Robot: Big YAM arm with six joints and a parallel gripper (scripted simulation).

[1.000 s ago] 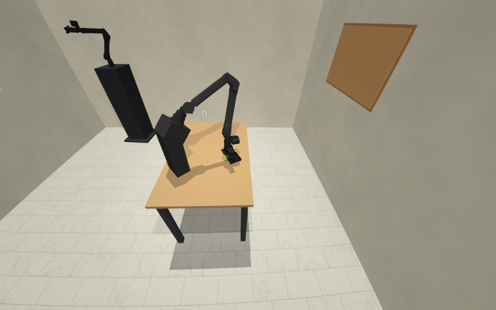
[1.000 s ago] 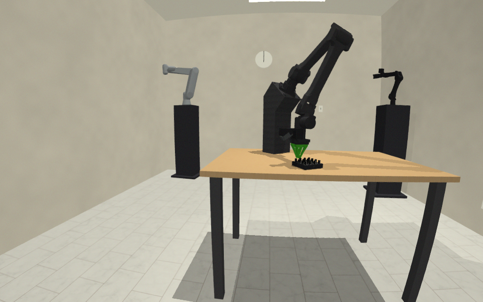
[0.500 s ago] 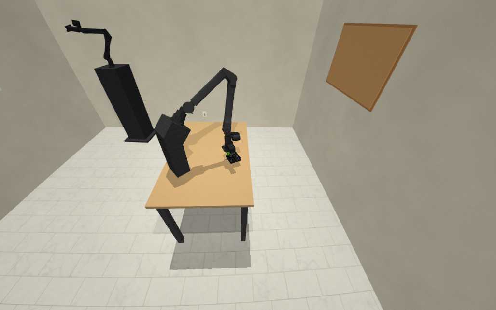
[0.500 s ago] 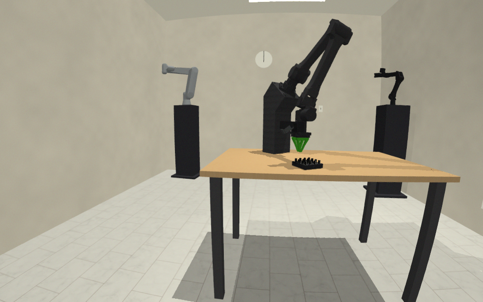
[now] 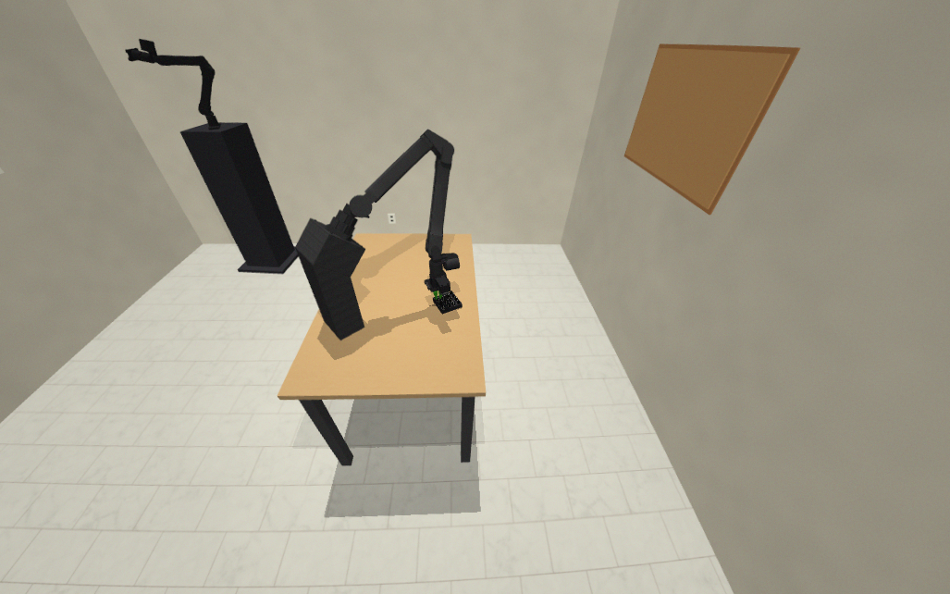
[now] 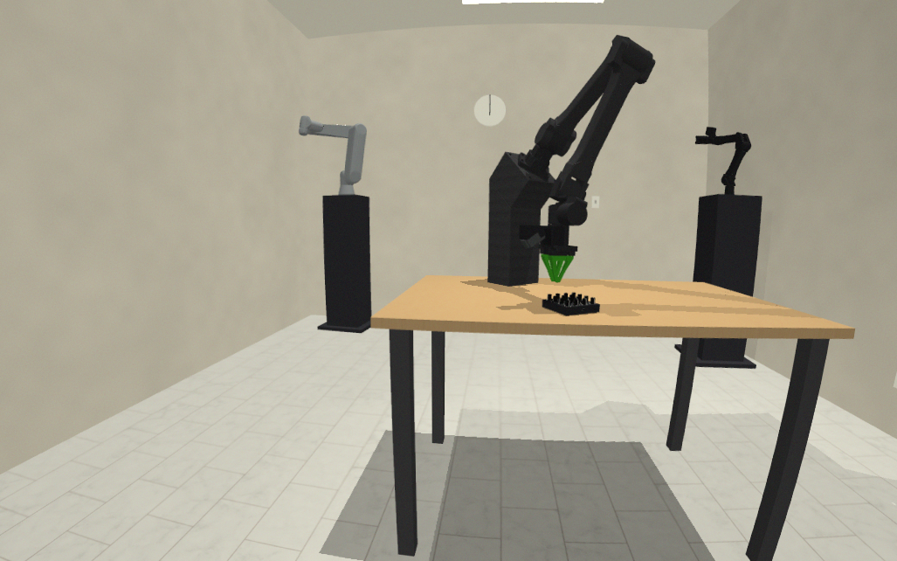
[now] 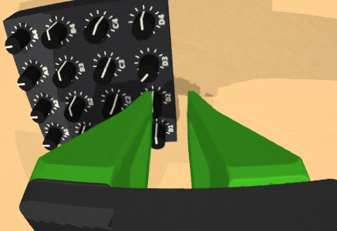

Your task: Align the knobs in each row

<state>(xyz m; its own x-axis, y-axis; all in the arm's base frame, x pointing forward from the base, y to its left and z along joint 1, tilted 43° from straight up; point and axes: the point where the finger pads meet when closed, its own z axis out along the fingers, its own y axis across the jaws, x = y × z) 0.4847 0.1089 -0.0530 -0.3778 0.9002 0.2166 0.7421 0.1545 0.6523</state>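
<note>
The black knob box (image 5: 450,310) (image 6: 580,310) (image 7: 121,41) stands on the table. In the wrist view row A is at the left and row D at the right. Knob D3 (image 7: 149,67) has its line toward the lower left. The lines of D4 (image 7: 142,26), D2 (image 7: 157,105) and D1 (image 7: 158,137) run up the picture. The visible lines within each of rows A, B and C look alike. B1 is mostly hidden and C1 is hidden by the left finger. My gripper (image 5: 437,295) (image 6: 556,280) (image 7: 169,102) is slightly open and empty, above the box's row D edge near D2.
The wooden table (image 5: 389,368) (image 6: 451,315) carries the arm's dark pedestal (image 5: 332,295) (image 6: 513,230). Another arm on a tall dark column (image 5: 242,191) (image 6: 727,265) and a grey arm on a column (image 6: 347,265) stand away from the table.
</note>
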